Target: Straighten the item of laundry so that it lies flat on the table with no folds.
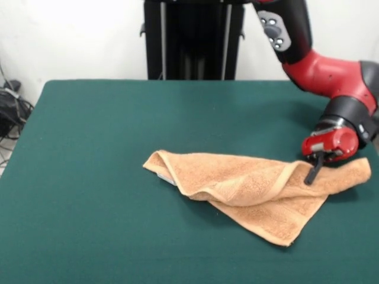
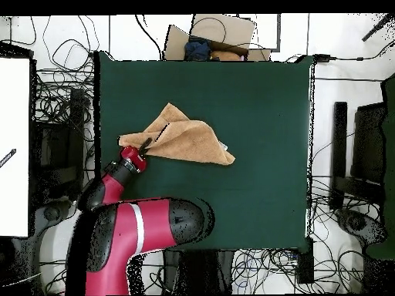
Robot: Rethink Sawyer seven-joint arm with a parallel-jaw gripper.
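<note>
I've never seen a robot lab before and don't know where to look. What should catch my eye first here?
First the peach-orange towel, lying crumpled and folded over itself on the dark green table, towards the right side in the front view. Next, the red and black arm, whose gripper is down on the towel's right-hand end. From overhead, tangled cables crowd the floor around the table.
</note>
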